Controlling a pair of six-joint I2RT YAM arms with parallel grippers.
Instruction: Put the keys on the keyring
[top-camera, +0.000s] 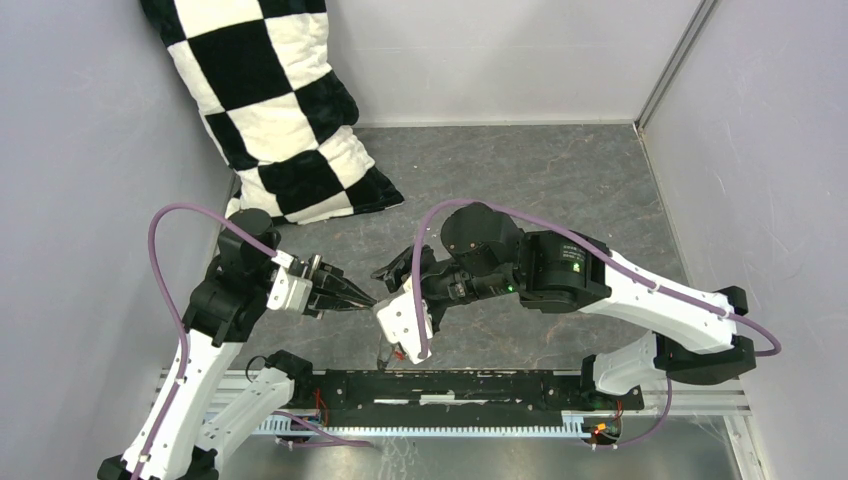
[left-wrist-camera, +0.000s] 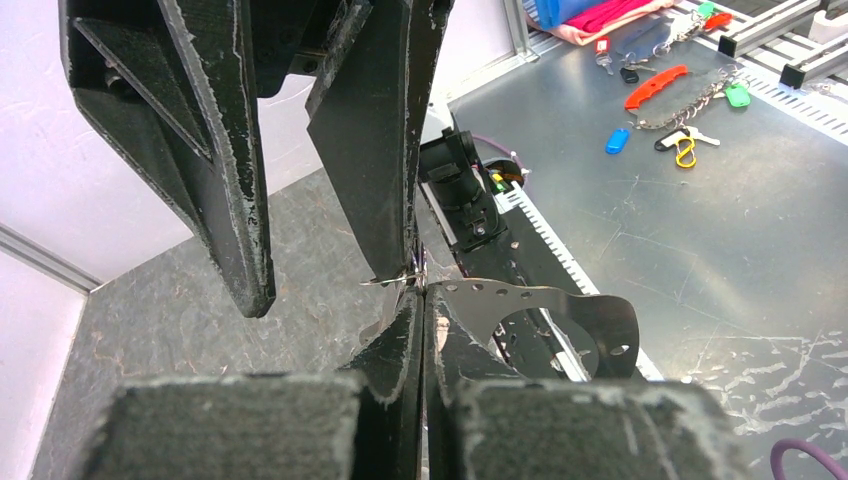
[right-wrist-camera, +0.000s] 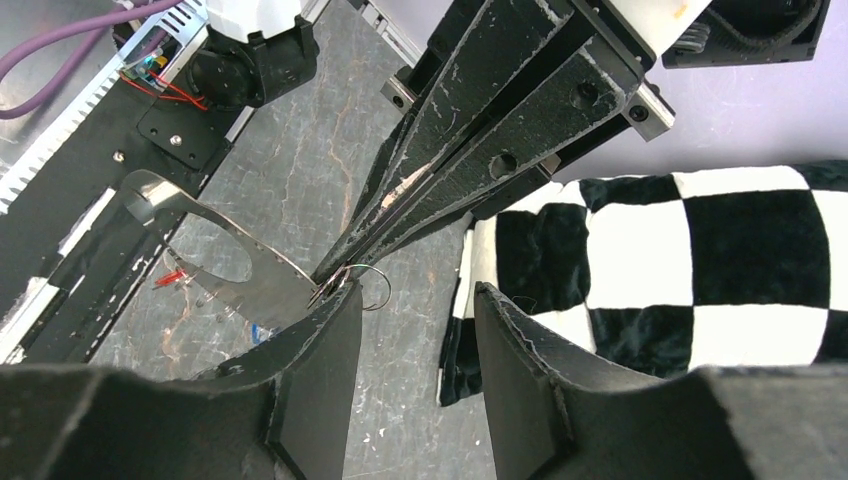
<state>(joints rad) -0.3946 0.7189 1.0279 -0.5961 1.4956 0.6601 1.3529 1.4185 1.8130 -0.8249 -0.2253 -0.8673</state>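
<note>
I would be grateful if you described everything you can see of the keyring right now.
The keyring shows only as a thin grey wire curve, metal by its look, held off the table. The left gripper is shut on it at its fingertips. The right gripper is open, one finger's tip right beside the wire; whether they touch I cannot tell. The rest of the hoop is hidden by the fingers.

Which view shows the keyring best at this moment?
Right wrist: the keyring shows as a thin wire loop at the tips of the shut left gripper. Left wrist shows only a sliver of it; top external is too far to resolve it.
</note>
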